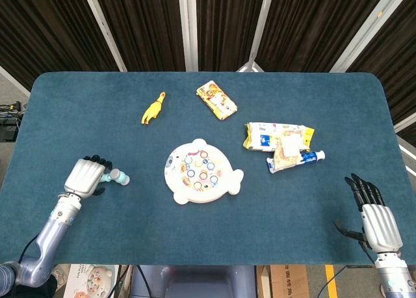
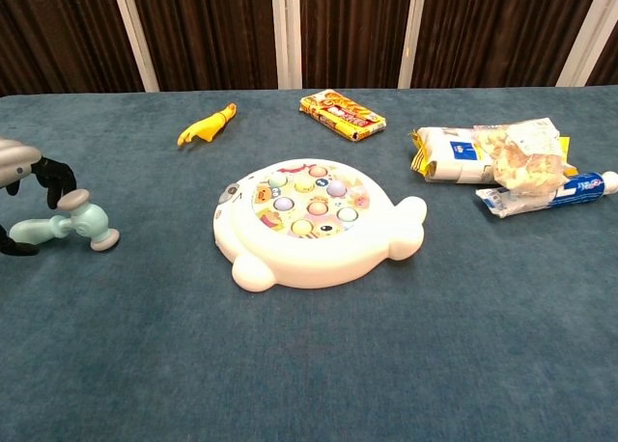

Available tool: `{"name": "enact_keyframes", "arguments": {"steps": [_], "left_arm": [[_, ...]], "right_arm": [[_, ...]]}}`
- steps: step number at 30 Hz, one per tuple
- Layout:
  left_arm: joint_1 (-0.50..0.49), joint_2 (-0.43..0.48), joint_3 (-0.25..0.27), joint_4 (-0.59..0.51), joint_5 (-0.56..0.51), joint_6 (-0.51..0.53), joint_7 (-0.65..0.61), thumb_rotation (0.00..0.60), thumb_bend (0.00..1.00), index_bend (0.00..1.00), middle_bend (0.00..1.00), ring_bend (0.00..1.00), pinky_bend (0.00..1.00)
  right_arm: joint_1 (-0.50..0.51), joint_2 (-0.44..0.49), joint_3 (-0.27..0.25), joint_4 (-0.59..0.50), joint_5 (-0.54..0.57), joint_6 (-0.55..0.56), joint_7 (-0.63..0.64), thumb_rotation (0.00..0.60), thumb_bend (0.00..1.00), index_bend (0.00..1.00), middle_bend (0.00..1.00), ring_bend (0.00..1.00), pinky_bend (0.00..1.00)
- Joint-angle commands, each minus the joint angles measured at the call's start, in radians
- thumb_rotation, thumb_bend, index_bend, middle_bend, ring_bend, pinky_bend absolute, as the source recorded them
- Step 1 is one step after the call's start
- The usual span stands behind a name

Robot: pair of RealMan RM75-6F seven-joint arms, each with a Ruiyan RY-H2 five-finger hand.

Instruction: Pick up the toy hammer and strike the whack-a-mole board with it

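Note:
The pale green toy hammer (image 1: 118, 177) (image 2: 82, 220) lies on the blue cloth, left of the white whack-a-mole board (image 1: 184, 194) (image 2: 290, 263). My left hand (image 1: 83, 176) (image 2: 39, 167) sits just left of it. Its dark fingers arch over the handle end, and in the chest view they are apart from the hammer and not clasping it. My right hand (image 1: 374, 213) rests near the table's front right corner, fingers stretched out and holding nothing. It shows only in the head view.
A yellow rubber chicken (image 1: 153, 108) (image 2: 206, 125) and a snack packet (image 1: 216, 99) (image 2: 342, 114) lie behind the board. Snack bags (image 1: 276, 138) (image 2: 483, 152) and a toothpaste tube (image 1: 305, 158) (image 2: 550, 196) lie to its right.

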Motion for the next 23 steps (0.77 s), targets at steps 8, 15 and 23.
{"name": "enact_keyframes", "arguments": {"steps": [8,15,23], "left_arm": [[0.067,0.119,-0.024,-0.194,0.013,0.109,-0.045,0.6,0.06,0.19,0.17,0.13,0.21],[0.212,0.239,0.042,-0.397,0.081,0.278,-0.095,0.6,0.03,0.06,0.02,0.0,0.02],[0.334,0.261,0.103,-0.379,0.136,0.377,-0.166,0.6,0.03,0.0,0.0,0.0,0.0]], "right_arm": [[0.002,0.004,-0.005,0.008,-0.008,-0.005,-0.008,0.6,0.23,0.0,0.0,0.0,0.0],[0.007,0.011,-0.019,0.02,-0.023,-0.017,-0.058,0.6,0.23,0.0,0.0,0.0,0.0],[0.005,0.013,-0.022,0.02,-0.029,-0.01,-0.098,0.6,0.23,0.0,0.0,0.0,0.0]]}}
